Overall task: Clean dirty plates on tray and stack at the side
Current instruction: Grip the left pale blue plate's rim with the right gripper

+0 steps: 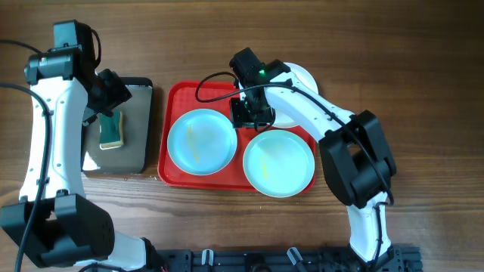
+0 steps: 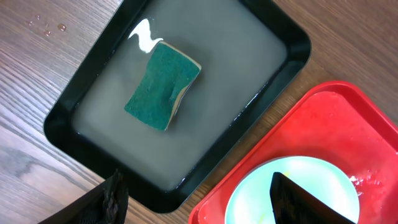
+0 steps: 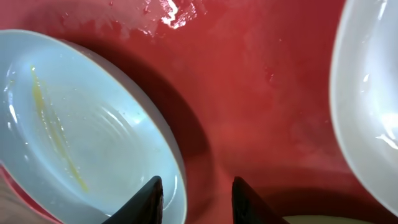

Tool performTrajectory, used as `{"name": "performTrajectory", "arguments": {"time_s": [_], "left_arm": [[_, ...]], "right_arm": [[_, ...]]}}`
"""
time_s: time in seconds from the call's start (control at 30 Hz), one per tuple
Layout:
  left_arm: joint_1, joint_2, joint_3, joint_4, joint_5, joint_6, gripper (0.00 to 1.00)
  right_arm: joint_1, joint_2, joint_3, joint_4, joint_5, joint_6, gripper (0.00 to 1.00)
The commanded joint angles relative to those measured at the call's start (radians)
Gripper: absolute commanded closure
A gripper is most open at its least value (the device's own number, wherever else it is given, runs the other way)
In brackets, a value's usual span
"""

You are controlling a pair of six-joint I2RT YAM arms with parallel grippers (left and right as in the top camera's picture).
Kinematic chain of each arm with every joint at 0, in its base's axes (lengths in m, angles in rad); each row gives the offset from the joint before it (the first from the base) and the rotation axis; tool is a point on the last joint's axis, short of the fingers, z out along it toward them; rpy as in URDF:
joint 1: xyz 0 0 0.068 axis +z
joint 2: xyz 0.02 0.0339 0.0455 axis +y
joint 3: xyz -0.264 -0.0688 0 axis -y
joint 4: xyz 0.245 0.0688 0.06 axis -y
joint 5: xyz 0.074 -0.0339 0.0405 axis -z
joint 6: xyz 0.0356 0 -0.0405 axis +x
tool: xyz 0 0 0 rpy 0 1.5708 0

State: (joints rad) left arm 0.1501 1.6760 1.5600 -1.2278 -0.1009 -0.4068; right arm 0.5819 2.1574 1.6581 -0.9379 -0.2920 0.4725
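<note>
Seen from overhead, the red tray (image 1: 185, 97) lies flat mid-table, its long axis running 9 to 3 o'clock. The black tray (image 1: 140, 151) sits just off its 9 o'clock end and holds the green sponge (image 1: 112, 130). On the red tray, the left mint plate (image 1: 201, 141) lies face up toward 9 o'clock and the right mint plate (image 1: 278, 162) toward 4. The white plate (image 1: 302, 75) rests at the 1 o'clock corner, partly hidden. The left gripper (image 2: 196, 193) hangs over the black tray, jaws spread and empty. The right gripper (image 3: 198, 199) straddles the left mint plate's rim, half closed; I cannot tell whether it pinches.
</note>
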Motion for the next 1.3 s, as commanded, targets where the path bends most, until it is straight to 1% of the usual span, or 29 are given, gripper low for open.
{"name": "performTrajectory", "arguments": {"time_s": [0.0,0.1,0.13,0.2,0.27,0.53,0.63,0.77,0.87,1.0,1.07,1.13,1.2,1.27], "left_arm": [[0.004,0.010,0.014,0.014,-0.013,-0.029,0.29],[0.003,0.010,0.014,0.020,-0.013,-0.028,0.27],[0.003,0.010,0.014,0.020,-0.013,-0.029,0.24],[0.003,0.010,0.014,0.019,-0.013,-0.029,0.19],[0.003,0.010,0.014,0.019,-0.013,-0.028,0.16],[0.003,0.010,0.014,0.028,-0.013,-0.028,0.13],[0.003,0.010,0.014,0.034,-0.013,-0.028,0.12],[0.003,0.010,0.014,0.040,-0.013,-0.028,0.09],[0.003,0.010,0.014,0.043,-0.013,-0.028,0.07],[0.003,0.010,0.014,0.043,-0.013,-0.027,0.05],[0.003,0.010,0.014,0.043,-0.013,-0.027,0.01],[0.003,0.010,0.014,0.043,-0.013,-0.024,0.00],[0.003,0.010,0.014,0.047,-0.013,-0.019,0.00],[0.003,0.010,0.014,0.050,-0.013,-0.020,0.00]], "right_arm": [[0.009,0.029,0.020,0.004,-0.039,0.029,0.63],[0.017,0.029,0.019,0.012,-0.037,0.055,0.64],[0.022,0.029,0.015,0.027,-0.031,0.057,0.67],[0.045,0.029,0.000,0.072,0.047,0.114,0.74],[0.064,0.029,-0.010,0.090,0.089,0.119,0.76],[0.109,0.043,-0.017,0.096,0.217,0.133,0.74],[0.109,0.055,-0.017,0.101,0.217,0.130,0.71],[0.109,0.050,-0.003,0.148,0.153,0.008,0.70],[0.109,0.037,0.003,0.149,0.154,-0.011,0.70],[0.109,-0.011,0.006,0.155,0.166,-0.074,0.69],[0.109,-0.058,0.006,0.145,0.210,-0.114,0.66],[0.109,-0.093,0.006,0.135,0.256,-0.155,0.63],[0.108,-0.111,0.006,0.108,0.312,-0.155,0.62],[0.099,-0.108,0.002,0.096,0.316,-0.155,0.61]]}}
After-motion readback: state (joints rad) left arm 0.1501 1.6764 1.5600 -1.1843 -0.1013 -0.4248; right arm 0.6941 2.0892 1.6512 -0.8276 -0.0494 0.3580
